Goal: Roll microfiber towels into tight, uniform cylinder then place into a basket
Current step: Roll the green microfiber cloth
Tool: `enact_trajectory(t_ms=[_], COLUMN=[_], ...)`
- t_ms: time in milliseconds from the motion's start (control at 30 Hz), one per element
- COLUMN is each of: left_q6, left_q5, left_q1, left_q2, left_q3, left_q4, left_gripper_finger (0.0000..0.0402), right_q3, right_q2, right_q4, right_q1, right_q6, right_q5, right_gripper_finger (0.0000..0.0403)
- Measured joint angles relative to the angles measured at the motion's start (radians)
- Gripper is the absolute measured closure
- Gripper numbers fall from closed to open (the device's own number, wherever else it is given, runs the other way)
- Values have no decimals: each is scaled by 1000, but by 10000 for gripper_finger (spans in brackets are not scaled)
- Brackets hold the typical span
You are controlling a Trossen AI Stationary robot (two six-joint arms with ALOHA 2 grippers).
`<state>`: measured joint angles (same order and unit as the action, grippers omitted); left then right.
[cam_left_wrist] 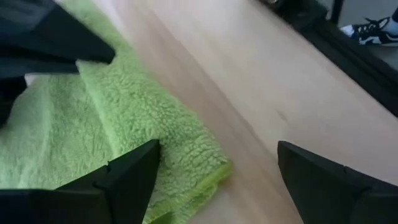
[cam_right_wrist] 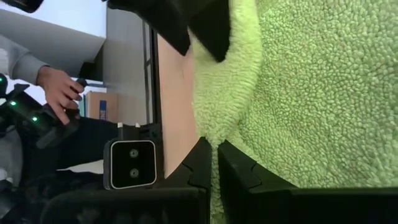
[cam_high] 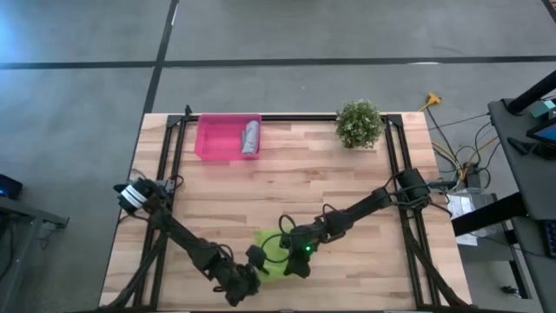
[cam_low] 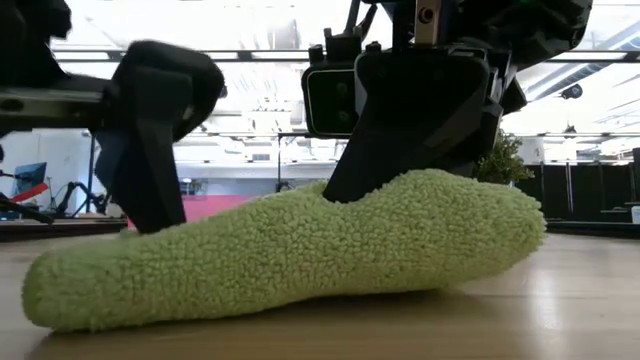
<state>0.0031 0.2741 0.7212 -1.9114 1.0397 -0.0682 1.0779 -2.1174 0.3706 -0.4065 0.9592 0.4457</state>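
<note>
Left gripper (cam_left_wrist: 214, 180) fingers spread wide at the green towel's (cam_low: 300, 250) edge; right gripper (cam_right_wrist: 214, 165) fingers pinched on it, grey towel (cam_high: 251, 137) in basket (cam_high: 213, 139).

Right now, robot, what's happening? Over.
Left gripper open beside green towel. Right gripper shut on it. Grey towel rolled in basket. Nothing blocking.

**A:** what kind of place is this, someone's garage?

**B:** nah, a robotics lab or workshop. Bare concrete floor (cam_high: 347, 30) with dark seams, a wooden table (cam_high: 287, 174) in a black metal frame, loose cables (cam_high: 452, 152) on its right, and a person's hand (cam_right_wrist: 59, 90) holding a controller beyond it.
</note>
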Motion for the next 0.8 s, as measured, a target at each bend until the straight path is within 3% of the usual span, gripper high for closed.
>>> enact_trajectory(t_ms=[100, 300, 800], left_q6=[-28, -55, -148], left_q5=[14, 154, 147], left_q1=[-1, 0, 8], left_q2=[0, 46, 20], left_q3=[-5, -5, -6], left_q4=[0, 50, 44], left_gripper_finger=[96, 96, 96], right_q3=[0, -1, -1], right_q2=[0, 0, 0], right_q4=[1, 5, 7], right_q1=[0, 0, -2], right_q6=[-1, 3, 3], right_q5=[-4, -9, -28], right_gripper_finger=[394, 394, 394])
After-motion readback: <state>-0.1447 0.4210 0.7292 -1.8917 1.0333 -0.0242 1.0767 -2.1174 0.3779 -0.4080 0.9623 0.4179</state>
